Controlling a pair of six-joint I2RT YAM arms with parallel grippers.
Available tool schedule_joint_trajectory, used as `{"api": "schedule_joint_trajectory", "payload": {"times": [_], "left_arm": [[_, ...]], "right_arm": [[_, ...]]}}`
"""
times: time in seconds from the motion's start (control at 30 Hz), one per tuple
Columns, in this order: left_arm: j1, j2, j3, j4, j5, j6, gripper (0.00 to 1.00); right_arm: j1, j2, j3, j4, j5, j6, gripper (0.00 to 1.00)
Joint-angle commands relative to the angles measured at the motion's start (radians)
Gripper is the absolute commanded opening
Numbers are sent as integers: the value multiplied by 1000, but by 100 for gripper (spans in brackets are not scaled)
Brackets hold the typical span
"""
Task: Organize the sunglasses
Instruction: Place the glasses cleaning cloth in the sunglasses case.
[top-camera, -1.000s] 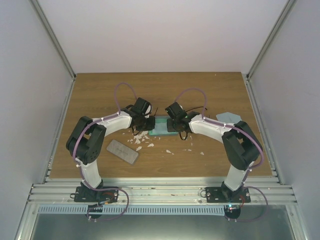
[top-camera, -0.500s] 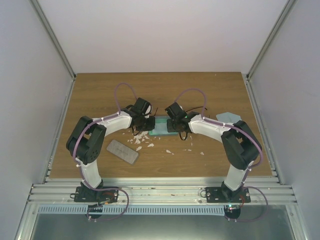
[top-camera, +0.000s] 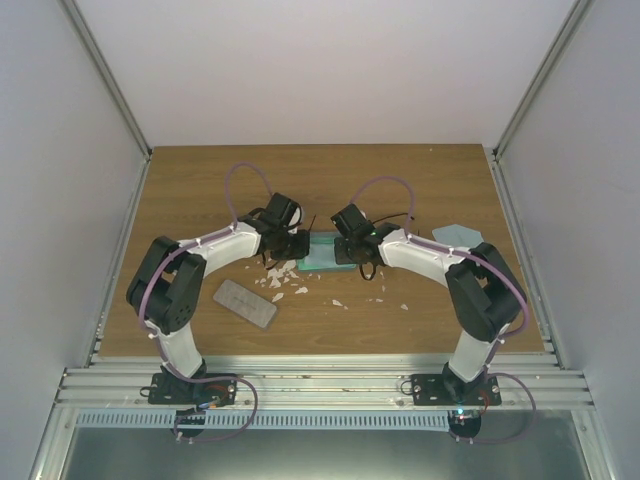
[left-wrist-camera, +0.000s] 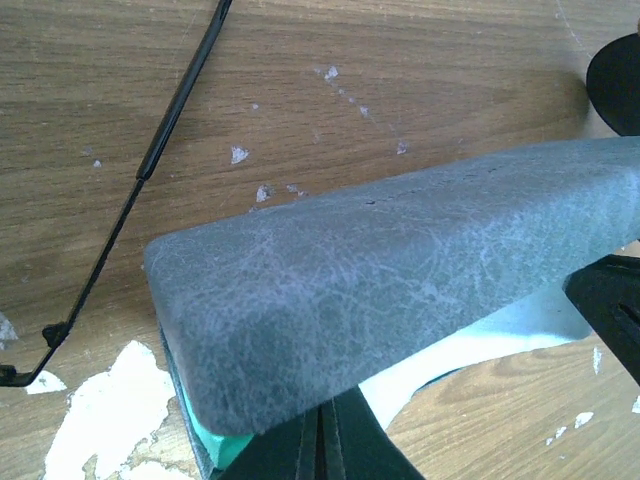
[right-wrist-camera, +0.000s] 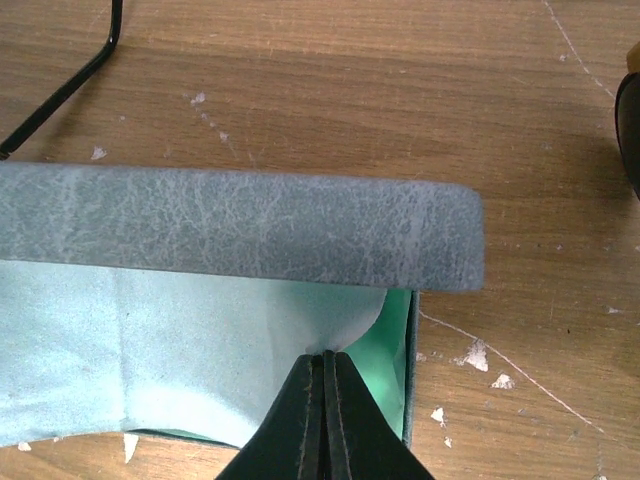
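Note:
An open case (top-camera: 322, 252) with green lining lies mid-table between both arms. Its grey-blue lid (left-wrist-camera: 400, 270) stands half raised over a light blue cloth (right-wrist-camera: 150, 340) inside. My left gripper (left-wrist-camera: 325, 420) is shut, its tips hidden under the lid's near edge. My right gripper (right-wrist-camera: 325, 365) is shut, pinching a puckered fold of the cloth under the lid (right-wrist-camera: 240, 235). Of the sunglasses, a thin black temple arm (left-wrist-camera: 150, 170) lies on the wood beyond the case, and a dark lens (left-wrist-camera: 620, 75) shows at the frame edge. The right wrist view shows a temple arm (right-wrist-camera: 70, 80).
A flat grey case (top-camera: 245, 303) lies closed at the front left. Another light blue cloth (top-camera: 458, 235) sits at the right near the table edge. White flakes (top-camera: 285, 278) are scattered over the wood around the open case. Walls close in both sides.
The left arm's elbow has drifted slightly left and its wrist a little toward the back. The right arm and the case have stayed put.

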Motion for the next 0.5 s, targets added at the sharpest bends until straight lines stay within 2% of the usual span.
{"api": "schedule_joint_trajectory", "payload": {"times": [0.0,0.37,0.47], "left_arm": [[0,30,8,14,7,-3,0],[-5,88,1,40,-13,-14,0],[-6,91,2,37,-17,-8,0]], "right_arm": [[-10,25,13,-11,-14,2,1],[-10,82,16,-11,3,2,1],[-10,90,27,-42,35,6,12]]}}
